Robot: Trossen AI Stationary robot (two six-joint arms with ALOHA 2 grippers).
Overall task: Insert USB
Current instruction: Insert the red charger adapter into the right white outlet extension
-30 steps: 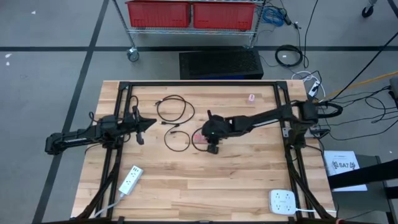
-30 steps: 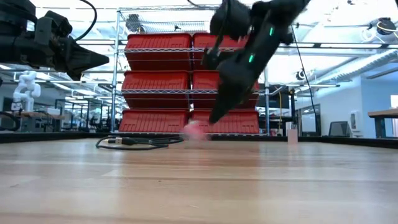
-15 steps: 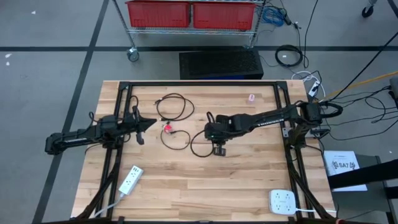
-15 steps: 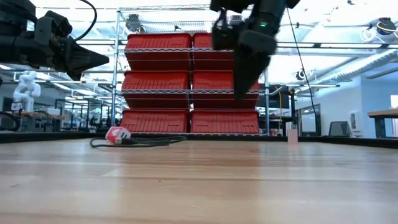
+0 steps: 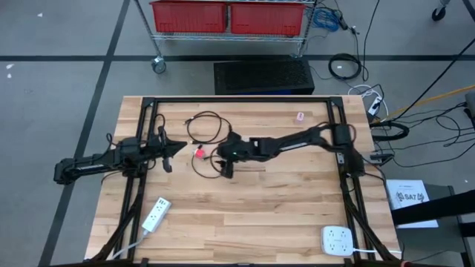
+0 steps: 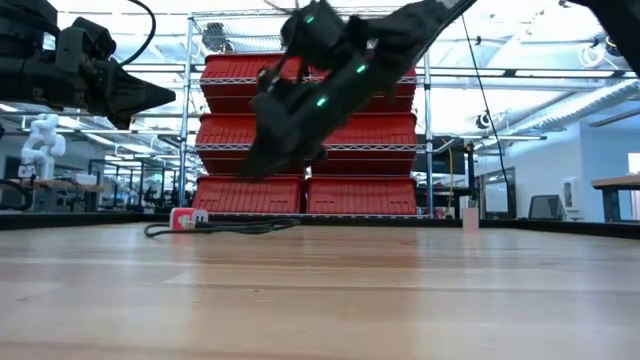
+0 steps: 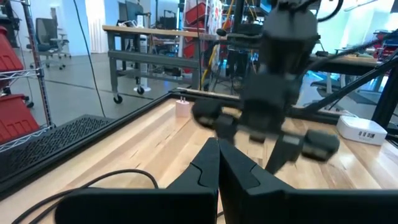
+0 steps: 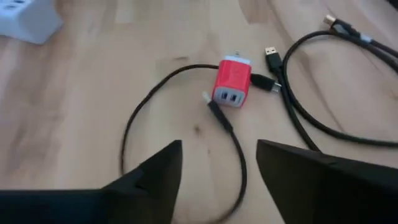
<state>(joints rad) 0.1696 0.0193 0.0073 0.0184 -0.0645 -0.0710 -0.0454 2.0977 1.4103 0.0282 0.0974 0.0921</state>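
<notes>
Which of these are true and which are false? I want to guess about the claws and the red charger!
1. The red charger lies on the table. True.
2. The right claw is holding the charger. False: it is open and empty.
3. The left claw is shut. True.
4. A cable is plugged into the charger's ports. False: the ports look empty; a cable end lies just beside them.
5. A white power strip lies on the table. True.
</notes>
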